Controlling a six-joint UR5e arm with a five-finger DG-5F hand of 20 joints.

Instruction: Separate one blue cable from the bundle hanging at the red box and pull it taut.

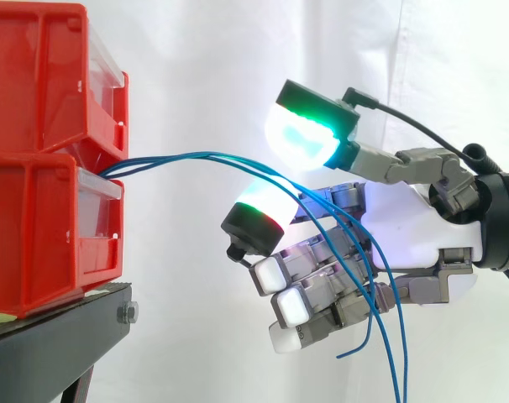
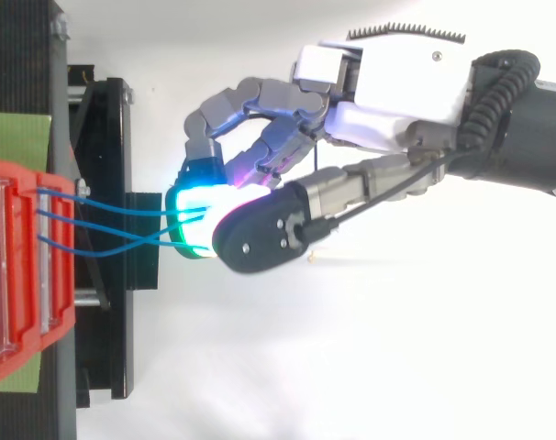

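hand (image 1: 406, 227) sits level at the right, its two big glowing pads (image 1: 305, 134) parted one above the other and the other fingers folded in toward the palm. as far as i can see, nothing is pinched. the blue cables (image 1: 196, 157) run through that gap just over the lower pad. from there they fall loose across the front of the folded fingers, free ends dangling below. from above i count three strands, crossing just before the pads. they look thin, light, limp and smooth-coated, so i'd expect one to slip and drag its neighbours along. i'd take hold of a single strand between the pad tips, on the span nearer the box where they spread apart, and pull gently. farther off the strands vanish between the stacked red bins (image 1: 44, 159) on the black stand (image 1: 53, 344), with the white curtain (image 1: 196, 67) behind.
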